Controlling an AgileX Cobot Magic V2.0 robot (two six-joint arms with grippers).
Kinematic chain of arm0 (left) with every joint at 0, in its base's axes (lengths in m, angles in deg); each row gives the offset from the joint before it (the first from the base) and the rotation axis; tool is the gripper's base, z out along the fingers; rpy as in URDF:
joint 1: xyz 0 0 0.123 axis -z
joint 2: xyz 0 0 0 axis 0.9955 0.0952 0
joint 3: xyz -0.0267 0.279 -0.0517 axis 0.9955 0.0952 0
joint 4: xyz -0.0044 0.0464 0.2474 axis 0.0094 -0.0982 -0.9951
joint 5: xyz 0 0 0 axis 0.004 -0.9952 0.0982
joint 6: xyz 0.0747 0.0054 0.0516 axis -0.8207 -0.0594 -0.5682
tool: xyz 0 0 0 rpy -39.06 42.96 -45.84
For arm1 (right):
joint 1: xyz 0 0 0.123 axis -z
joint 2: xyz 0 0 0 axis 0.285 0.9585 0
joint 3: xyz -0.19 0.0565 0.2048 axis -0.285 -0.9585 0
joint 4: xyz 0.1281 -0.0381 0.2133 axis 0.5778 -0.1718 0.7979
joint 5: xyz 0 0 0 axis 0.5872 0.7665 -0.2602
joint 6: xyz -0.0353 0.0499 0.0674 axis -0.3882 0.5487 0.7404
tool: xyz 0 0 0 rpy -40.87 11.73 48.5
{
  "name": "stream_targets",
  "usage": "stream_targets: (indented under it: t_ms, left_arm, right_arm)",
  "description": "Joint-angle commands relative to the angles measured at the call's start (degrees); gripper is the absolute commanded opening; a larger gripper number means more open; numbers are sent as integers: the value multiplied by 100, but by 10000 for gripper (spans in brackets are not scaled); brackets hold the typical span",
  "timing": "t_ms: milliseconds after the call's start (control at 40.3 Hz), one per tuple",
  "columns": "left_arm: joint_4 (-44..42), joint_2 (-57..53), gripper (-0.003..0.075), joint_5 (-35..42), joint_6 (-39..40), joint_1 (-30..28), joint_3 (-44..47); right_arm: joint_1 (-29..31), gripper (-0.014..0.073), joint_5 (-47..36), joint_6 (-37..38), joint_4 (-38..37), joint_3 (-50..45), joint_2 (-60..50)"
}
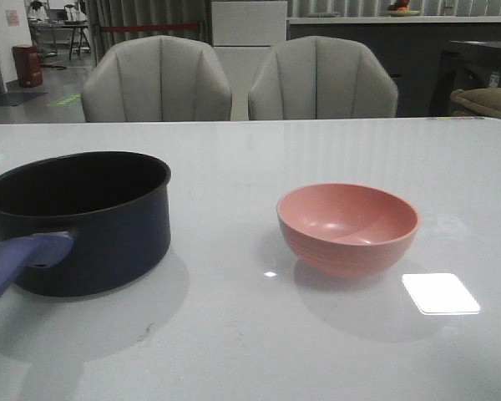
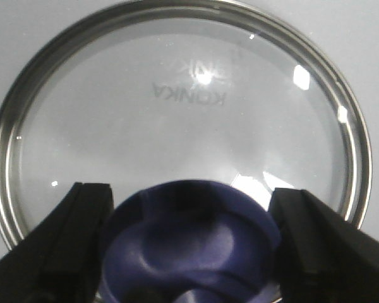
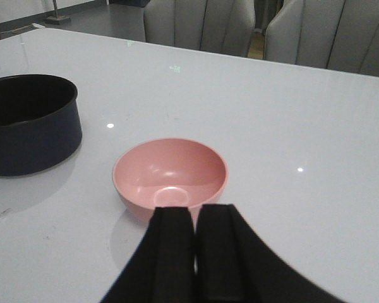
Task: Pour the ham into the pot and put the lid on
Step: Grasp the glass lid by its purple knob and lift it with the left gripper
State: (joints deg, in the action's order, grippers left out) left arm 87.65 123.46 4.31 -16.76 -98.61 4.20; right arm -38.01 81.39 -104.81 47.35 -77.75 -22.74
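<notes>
The pot (image 1: 79, 219) stands uncovered to the left of the pink bowl (image 1: 347, 227), well apart from it. The left gripper (image 2: 192, 246) is closed on the lid's (image 2: 177, 113) blue knob (image 2: 192, 246). The right gripper (image 3: 194, 252), near the bowl, is closed and empty.

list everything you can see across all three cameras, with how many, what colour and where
pot: one, dark navy with a blue-purple handle, on the left of the table, uncovered
bowl: one, pink, on the table right of the pot, looks empty
lid: one, glass with a metal rim and a blue knob, lying on the white surface, left wrist view only
table: one, glossy white
chairs: two, grey, behind the table
ham: none visible
left gripper: black, closed on the lid's knob
right gripper: black, shut, holding nothing, near the bowl
</notes>
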Motion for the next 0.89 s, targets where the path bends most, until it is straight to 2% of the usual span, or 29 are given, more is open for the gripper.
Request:
stream_targets:
  t_ms: [0, 224, 472, 671, 869]
  left_arm:
    - [34, -272, 218, 61, 27, -2, -180]
    - [34, -612, 217, 132, -38, -2, -264]
    - [59, -1103, 216, -212, -394, 225, -967]
    - [313, -1222, 216, -668, -1048, 1072, -1732]
    - [302, -1158, 216, -602, -1048, 2285, -2076]
  right_arm:
    - [-8, 162, -442, -28, 33, 157, 42]
    - [-8, 162, -442, -28, 33, 157, 42]
    - [-8, 162, -442, -28, 33, 157, 42]
    - [-8, 162, -442, -28, 33, 157, 42]
    - [-8, 162, -442, -28, 33, 157, 42]
